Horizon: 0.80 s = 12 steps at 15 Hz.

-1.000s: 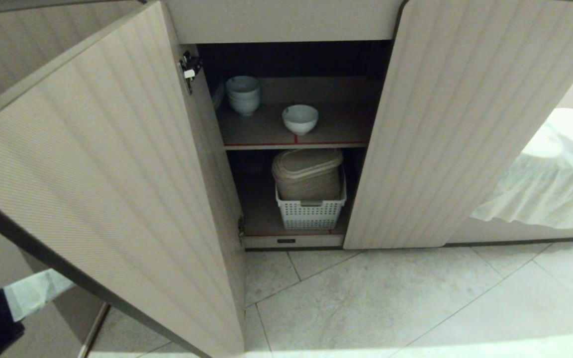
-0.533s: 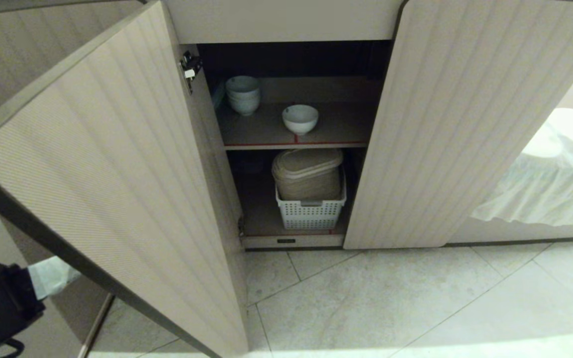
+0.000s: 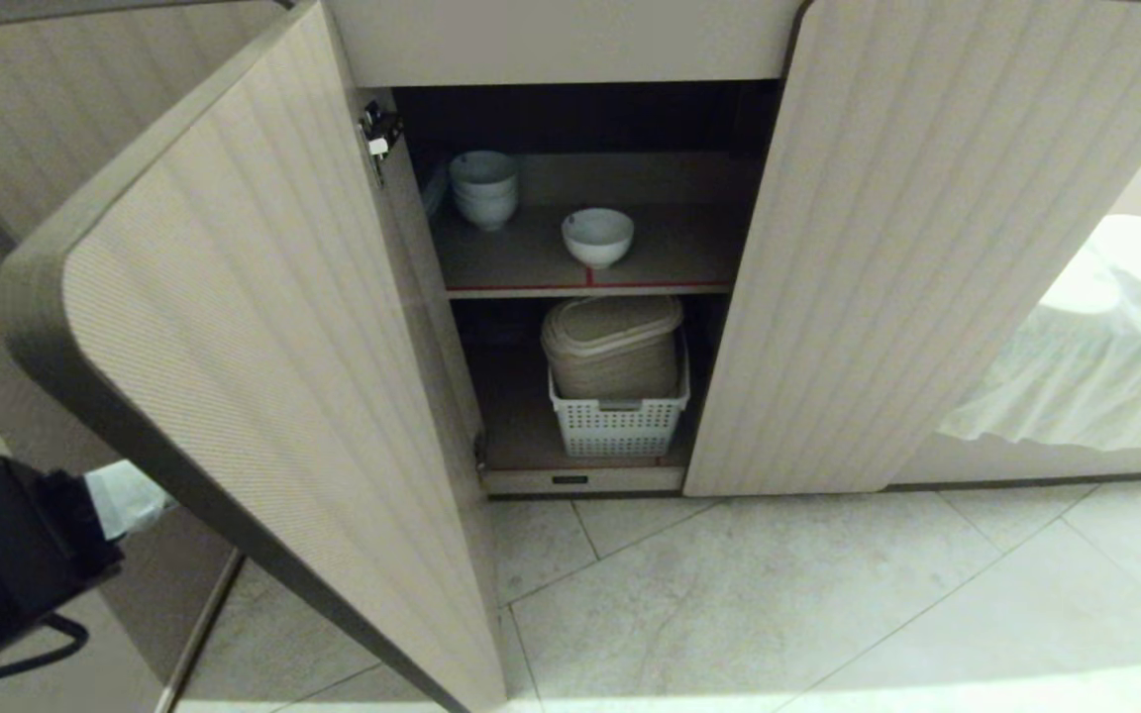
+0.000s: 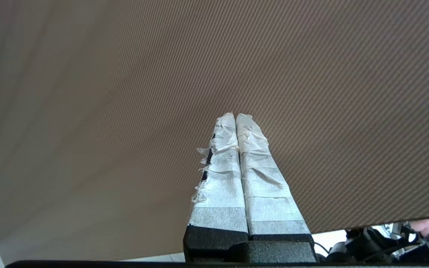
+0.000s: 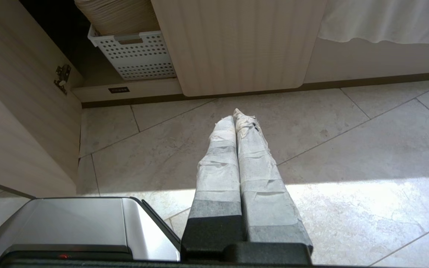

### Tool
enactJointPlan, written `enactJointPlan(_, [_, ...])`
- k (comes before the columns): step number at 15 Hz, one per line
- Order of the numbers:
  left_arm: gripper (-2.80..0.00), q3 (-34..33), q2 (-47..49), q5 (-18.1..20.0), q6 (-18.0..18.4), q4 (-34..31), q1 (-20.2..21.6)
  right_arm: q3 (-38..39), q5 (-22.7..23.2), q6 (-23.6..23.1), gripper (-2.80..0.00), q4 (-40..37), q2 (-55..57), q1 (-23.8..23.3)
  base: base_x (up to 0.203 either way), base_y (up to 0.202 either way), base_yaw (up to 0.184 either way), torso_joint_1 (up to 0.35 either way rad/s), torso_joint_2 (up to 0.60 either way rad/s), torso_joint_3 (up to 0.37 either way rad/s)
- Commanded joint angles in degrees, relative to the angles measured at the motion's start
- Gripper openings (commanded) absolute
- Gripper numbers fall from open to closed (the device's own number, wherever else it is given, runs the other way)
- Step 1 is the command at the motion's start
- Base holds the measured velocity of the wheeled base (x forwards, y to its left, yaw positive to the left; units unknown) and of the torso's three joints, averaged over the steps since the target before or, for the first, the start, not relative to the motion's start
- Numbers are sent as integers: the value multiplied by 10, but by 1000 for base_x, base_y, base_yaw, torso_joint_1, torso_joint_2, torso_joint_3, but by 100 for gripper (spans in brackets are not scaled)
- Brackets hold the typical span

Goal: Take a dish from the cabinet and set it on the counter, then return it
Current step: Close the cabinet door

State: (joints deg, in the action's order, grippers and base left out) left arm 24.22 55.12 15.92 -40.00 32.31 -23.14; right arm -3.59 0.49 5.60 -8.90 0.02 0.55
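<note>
The dish [image 3: 597, 236], a small white bowl, stands alone on the upper red-edged shelf of the open cabinet [image 3: 590, 287]. My left gripper [image 3: 130, 495] is low at the left, behind the cabinet's left door [image 3: 263, 376]. In the left wrist view this gripper [image 4: 235, 116] is shut on nothing, and its taped tips lie against the door's face [image 4: 311, 74]. Over the floor tiles my right gripper [image 5: 237, 115] hangs parked and shut, holding nothing. The counter is out of view.
A stack of white bowls [image 3: 483, 188] sits at the shelf's back left. On the lower shelf is a white perforated basket [image 3: 618, 426] holding a beige lidded container [image 3: 612, 347]. The right door [image 3: 927, 248] is shut. White cloth [image 3: 1105, 366] hangs at the right.
The left door has swung rightward toward the cabinet opening. My left gripper has risen and moved right with it behind the door. The dish has not moved.
</note>
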Motion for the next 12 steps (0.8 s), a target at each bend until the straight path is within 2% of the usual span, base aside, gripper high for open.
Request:
enactJointPlan(1, [-280,3,20,1,-2,4,-7,0,0,0,-280,-1,0,1,0,0,0,0,0,0])
enactJointPlan(12, [-280,40,82,1,-1,36,-18,0,0,0,-280,-1,0,0,0,0,0,0,0,0])
